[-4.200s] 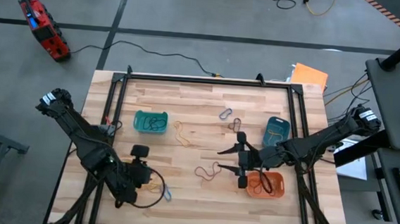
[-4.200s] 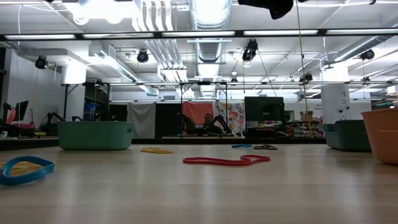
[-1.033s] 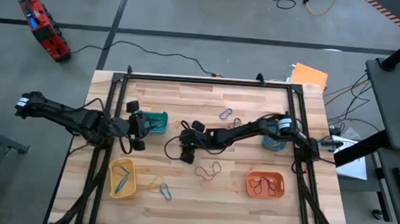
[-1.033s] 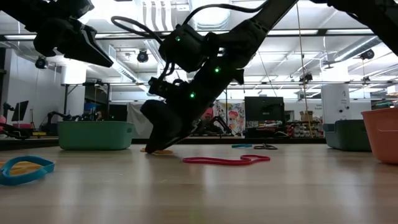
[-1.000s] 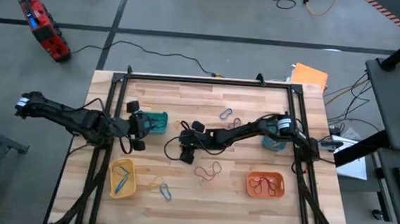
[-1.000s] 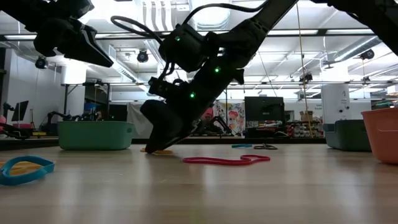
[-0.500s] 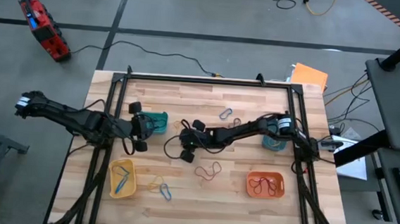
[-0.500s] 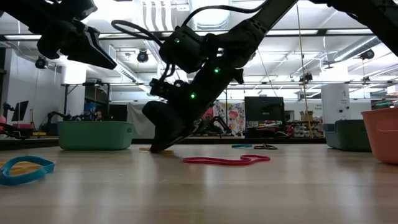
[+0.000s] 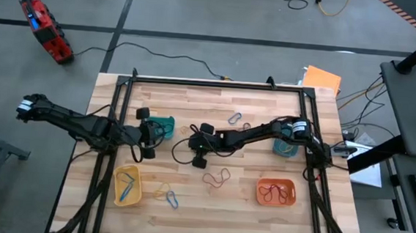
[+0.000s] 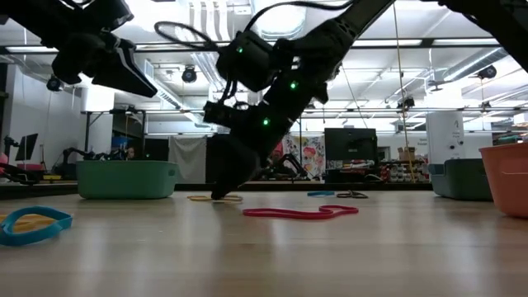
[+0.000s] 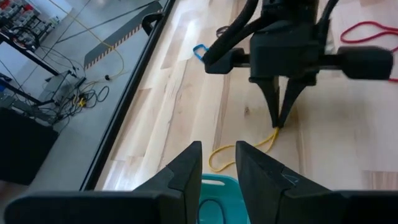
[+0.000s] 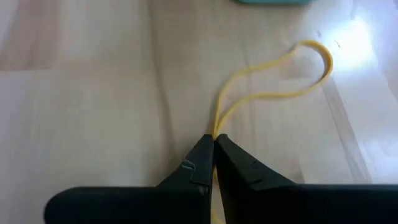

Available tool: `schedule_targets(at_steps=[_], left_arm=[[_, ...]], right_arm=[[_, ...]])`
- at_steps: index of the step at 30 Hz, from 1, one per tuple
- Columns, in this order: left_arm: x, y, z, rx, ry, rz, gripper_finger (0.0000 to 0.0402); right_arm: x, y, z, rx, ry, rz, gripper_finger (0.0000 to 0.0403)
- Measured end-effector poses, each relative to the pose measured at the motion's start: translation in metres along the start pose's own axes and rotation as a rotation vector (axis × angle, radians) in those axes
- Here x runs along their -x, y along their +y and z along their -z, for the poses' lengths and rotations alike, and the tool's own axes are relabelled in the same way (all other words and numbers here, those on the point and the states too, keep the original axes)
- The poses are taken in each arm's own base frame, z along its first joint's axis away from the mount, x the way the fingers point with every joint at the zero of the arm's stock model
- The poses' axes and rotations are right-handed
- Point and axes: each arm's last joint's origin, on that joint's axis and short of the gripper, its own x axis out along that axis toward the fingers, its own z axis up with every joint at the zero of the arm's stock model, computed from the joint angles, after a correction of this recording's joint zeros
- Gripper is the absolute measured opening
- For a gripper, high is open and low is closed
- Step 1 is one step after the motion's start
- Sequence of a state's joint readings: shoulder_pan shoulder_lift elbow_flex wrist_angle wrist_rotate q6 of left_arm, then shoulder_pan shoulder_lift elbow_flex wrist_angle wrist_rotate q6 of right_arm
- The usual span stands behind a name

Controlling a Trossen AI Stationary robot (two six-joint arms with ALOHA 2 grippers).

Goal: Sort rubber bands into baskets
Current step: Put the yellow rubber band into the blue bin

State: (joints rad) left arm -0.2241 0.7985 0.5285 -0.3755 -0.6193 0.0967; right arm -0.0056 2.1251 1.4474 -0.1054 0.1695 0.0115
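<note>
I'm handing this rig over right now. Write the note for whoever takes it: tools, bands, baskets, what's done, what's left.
Right tool: shut on the yellow band, at the table, mid-table.
Left tool: over the teal basket, nothing visibly held.
Baskets: yellow basket front left, orange basket front right, blue basket behind it; all hold bands.
Left: carry this band to the blue basket; the red band and others lie loose.

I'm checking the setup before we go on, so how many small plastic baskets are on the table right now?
4: teal-green plastic basket by the left hand; blue plastic basket at the right edge, partly under the right arm; yellow plastic basket front left; orange plastic basket front right.
</note>
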Motion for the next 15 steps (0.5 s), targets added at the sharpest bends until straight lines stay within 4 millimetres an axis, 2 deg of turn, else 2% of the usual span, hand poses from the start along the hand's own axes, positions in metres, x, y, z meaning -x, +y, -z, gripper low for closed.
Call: schedule_targets(at_steps=[5, 15], left_arm=[[0.0, 0.0, -0.001, 0.001, -0.011, -0.001, 0.0083], [0.0, 0.001, -0.003, 0.001, -0.028, -0.011, 0.0083]], right_arm=[[0.024, -0.003, -0.014, 0.035, -0.031, 0.002, 0.0008], [0.069, -0.01, -0.028, 0.086, -0.006, 0.089, 0.0008]])
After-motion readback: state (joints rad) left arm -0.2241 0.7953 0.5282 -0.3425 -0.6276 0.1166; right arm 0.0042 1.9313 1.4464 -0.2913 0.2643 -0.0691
